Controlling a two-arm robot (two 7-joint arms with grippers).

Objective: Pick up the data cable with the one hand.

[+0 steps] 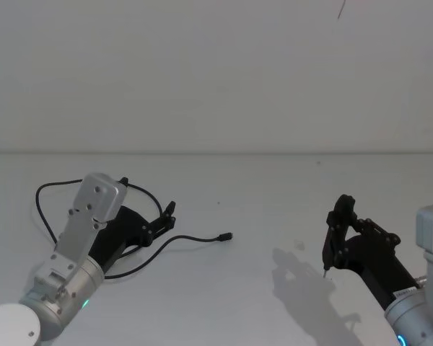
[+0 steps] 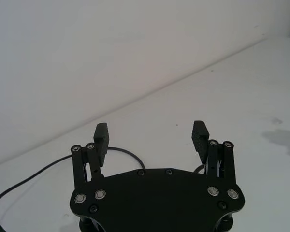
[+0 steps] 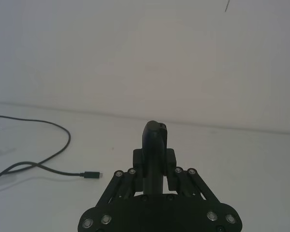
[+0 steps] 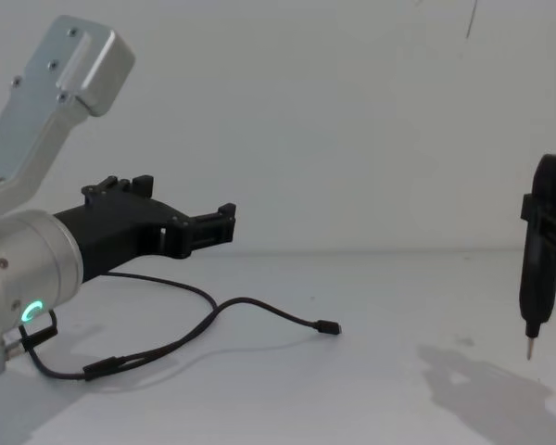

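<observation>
1. Data cable [image 1: 195,238]: lies slack on the white tabletop [image 1: 260,194], on the robot's left half, lifted nowhere. Curls in a wide loop behind and under the left arm [image 1: 72,245], then runs out toward the middle and ends in a small plug [image 1: 228,236]. Looks limp enough to sag from any single pinched spot.
2. Inline joint [image 4: 107,368]: sits on the near strand, close to the robot's body. Probably gives a bulkier hold than the thin cord, but lies tucked back beneath the arm.
3. Left tool [image 4: 185,199]: hangs above the cable and apart from it, jaws spread wide, gripping nothing. Points forward, roughly level in the chest view. Shows a strand of the cord [image 2: 121,150] crossing below the gap in the left wrist view. Seems posed this way so that a plain descent brings the cord between the fingers.
4. Step in hand, by judgement: approach, with no grasp made yet. Calls for going low, nearly to the tabletop, before closing. Risks closing over the thin cord, which lies flat on the surface.
5. Right tool [image 1: 338,231]: sits well apart on the robot's right, raised off the tabletop, fingers drawn together, pin tip [image 4: 528,349] aimed down. Plausibly parked there because the task needs one hand alone.
</observation>
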